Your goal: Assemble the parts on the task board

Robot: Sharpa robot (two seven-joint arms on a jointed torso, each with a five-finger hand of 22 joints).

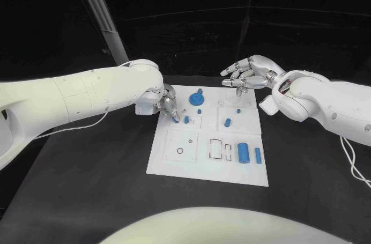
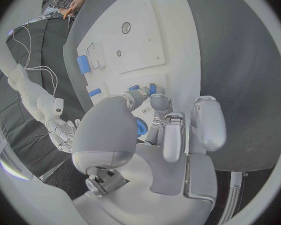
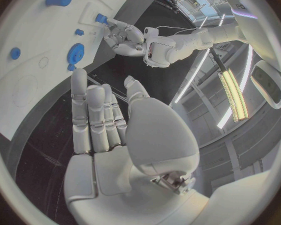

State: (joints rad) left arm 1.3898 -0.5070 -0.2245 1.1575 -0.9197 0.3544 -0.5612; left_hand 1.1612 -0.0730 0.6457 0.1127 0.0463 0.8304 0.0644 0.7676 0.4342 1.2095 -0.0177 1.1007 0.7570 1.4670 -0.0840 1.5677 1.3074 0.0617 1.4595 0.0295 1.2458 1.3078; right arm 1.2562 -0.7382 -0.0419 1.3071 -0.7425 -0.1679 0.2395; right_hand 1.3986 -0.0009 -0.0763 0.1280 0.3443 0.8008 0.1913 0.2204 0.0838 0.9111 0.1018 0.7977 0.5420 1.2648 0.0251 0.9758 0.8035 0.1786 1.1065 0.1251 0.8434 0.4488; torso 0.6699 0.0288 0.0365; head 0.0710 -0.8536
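Your left hand pinches a small blue peg over the white board's upper-left corner, while your empty, spread right hand hovers beyond the far edge.

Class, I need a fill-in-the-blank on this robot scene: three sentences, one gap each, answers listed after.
1. The left hand pinches a small ____ part over the task board.
2. The right hand holds ____.
3. The blue gear lies at the board's ____ end from the robot.

Answers: blue; nothing; far
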